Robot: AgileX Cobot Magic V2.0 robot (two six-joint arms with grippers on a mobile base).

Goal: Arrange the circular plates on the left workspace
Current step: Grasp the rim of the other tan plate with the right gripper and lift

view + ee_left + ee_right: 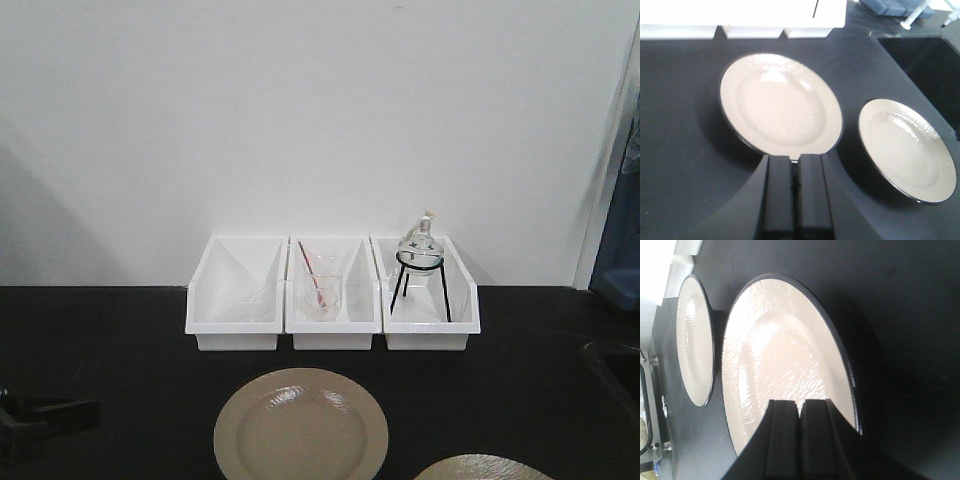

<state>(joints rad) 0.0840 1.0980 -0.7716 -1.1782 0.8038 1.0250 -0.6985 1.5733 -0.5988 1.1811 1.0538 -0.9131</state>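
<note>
On black bench (100,340), two glossy beige plates (300,425)

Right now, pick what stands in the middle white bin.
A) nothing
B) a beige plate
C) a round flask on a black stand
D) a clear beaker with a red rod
D: in the front view the middle bin holds a clear beaker with a red rod leaning in it; the flask on its stand is in the right bin.
</note>
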